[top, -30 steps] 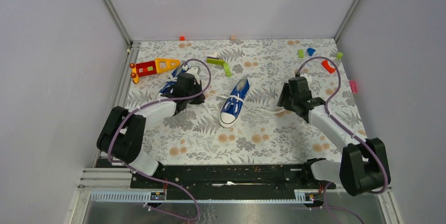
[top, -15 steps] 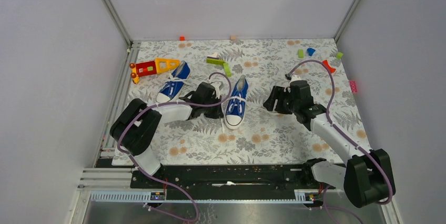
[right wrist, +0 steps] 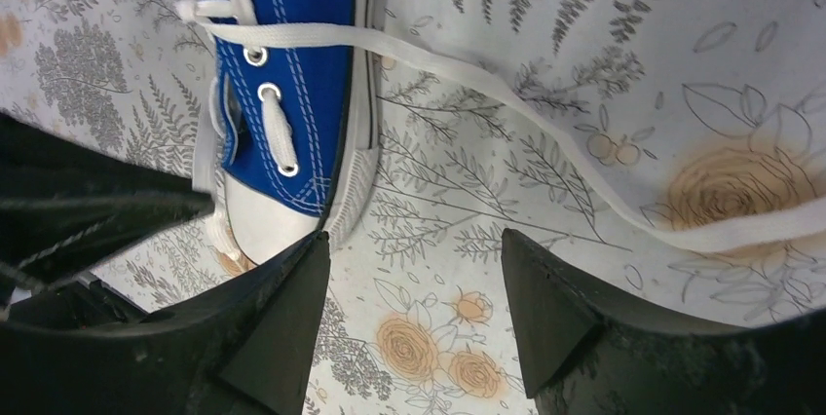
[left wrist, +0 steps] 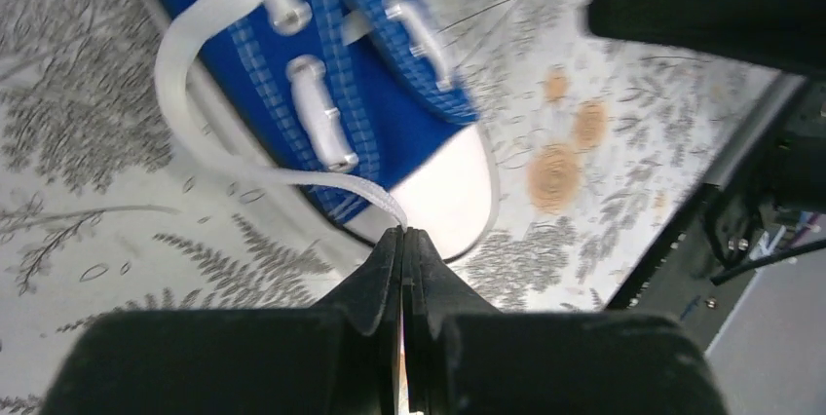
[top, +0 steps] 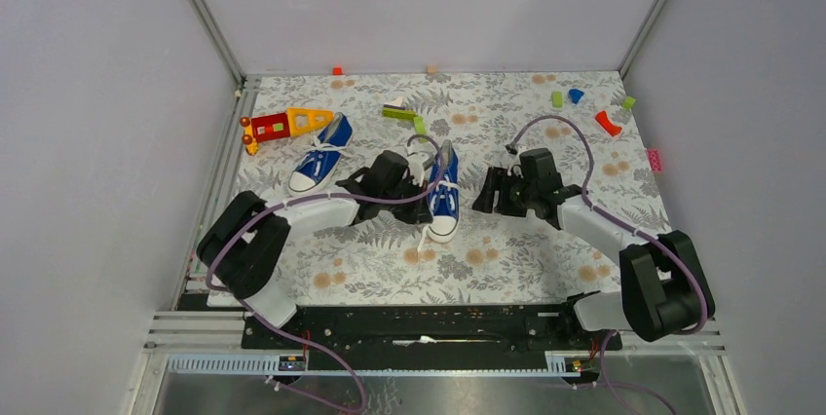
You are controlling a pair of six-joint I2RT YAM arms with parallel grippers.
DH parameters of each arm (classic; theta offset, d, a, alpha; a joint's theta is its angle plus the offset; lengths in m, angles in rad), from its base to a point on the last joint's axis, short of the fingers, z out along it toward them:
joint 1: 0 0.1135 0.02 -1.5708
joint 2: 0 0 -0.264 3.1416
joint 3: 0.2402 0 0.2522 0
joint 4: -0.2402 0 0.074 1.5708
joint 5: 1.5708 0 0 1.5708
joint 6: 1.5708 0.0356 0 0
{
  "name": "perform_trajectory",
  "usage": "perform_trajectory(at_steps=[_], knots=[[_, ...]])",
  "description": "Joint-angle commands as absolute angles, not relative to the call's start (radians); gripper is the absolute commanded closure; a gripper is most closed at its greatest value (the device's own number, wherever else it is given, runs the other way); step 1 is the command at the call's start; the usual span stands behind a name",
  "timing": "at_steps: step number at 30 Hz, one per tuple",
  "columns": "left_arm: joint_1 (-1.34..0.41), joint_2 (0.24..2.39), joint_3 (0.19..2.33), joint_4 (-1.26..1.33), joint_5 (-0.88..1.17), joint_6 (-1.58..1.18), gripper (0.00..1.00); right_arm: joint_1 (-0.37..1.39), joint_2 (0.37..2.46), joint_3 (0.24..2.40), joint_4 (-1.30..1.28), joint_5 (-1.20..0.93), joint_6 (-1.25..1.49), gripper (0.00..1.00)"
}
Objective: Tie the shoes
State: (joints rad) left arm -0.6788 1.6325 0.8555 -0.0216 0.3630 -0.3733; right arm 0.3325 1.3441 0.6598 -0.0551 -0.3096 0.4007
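Pinching a lace (left wrist: pixel 292 179) partway along, the left fingers (left wrist: pixel 402 240) are pressed together just beside the white toe cap of the middle shoe (top: pixel 443 199). That thin hold looks like the first weak point: a sharp tug or a twist could let the lace slide out. The shoe lies on the worktop (top: pixel 506 259) between the two arms, toe towards their bases, and nothing pins it down. A hard pull on the lace would likely drag or spin the shoe rather than tighten anything.

The right fingers (top: pixel 484 193) are spread and hold nothing. They hover low on the shoe's other side, with the other lace (right wrist: pixel 584 181) lying flat across the worktop ahead of them. A flat ribbon like that is awkward to lift — the fingers could close above it and catch nothing, or press down and scrape the patterned surface.

Both arms crowd the same shoe, so crossing the laces risks a knock between them. One arm could also block the other's wrist view.

The second shoe (top: pixel 321 160) sits further left, near a red and yellow toy (top: pixel 282 125) — no fingers are near it, and whether its laces are tied is too small to tell.
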Motion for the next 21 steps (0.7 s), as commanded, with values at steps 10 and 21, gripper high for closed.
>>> perform_trajectory(at_steps=[10, 21], knots=[[-0.567, 1.438, 0.85, -0.038, 0.02, -0.423, 1.0, 0.386, 1.402, 0.756, 0.029, -0.331, 0.365, 0.27], [-0.495, 1.275, 0.663, -0.128, -0.14, -0.565, 0.54, 0.419, 1.405, 0.761, 0.008, -0.215, 0.361, 0.24]])
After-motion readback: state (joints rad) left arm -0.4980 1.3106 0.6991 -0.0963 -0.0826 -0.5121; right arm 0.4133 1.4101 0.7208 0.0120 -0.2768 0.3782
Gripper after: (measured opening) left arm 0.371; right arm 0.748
